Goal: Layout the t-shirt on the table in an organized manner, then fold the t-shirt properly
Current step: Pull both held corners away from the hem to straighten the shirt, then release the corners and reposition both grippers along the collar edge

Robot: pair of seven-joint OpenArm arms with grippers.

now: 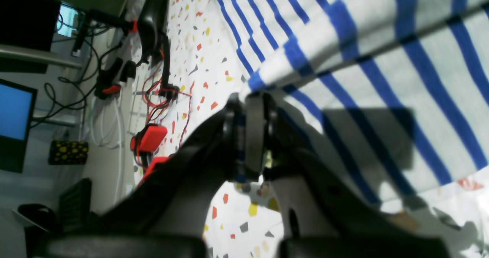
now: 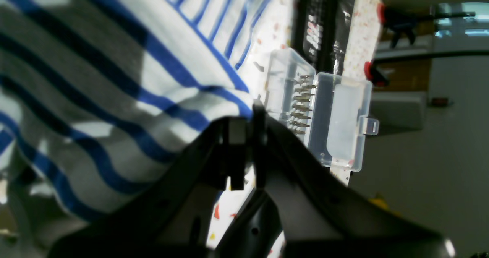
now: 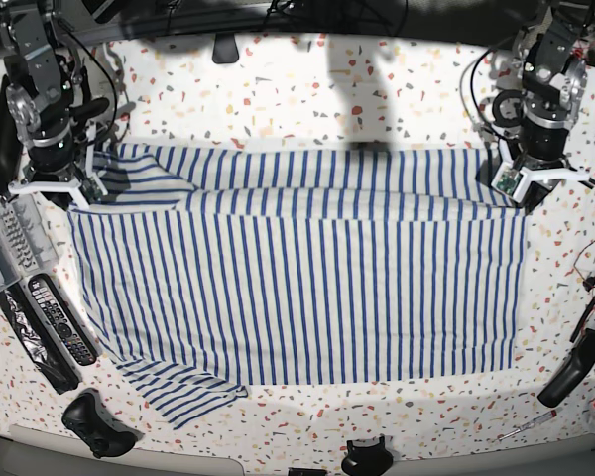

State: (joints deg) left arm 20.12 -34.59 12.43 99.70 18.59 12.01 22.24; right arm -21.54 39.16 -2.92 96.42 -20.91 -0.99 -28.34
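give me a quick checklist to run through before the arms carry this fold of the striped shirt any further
1. Left end effector shut on the t-shirt edge: ok, cloth is pinched between its tips.
2. Right end effector shut on the opposite edge: ok, striped hem sits at its closed tips.
3. Folded edge between the two end effectors straight: ok, it runs level across the base view.
4. Sleeves tucked: not ok, one sleeve sticks out at the near corner.
5. Path clear on the right arm's side: not ok, a clear plastic box and remote controls lie close to the cloth.
6. Lower layer flat on the table: cannot tell, it is covered.
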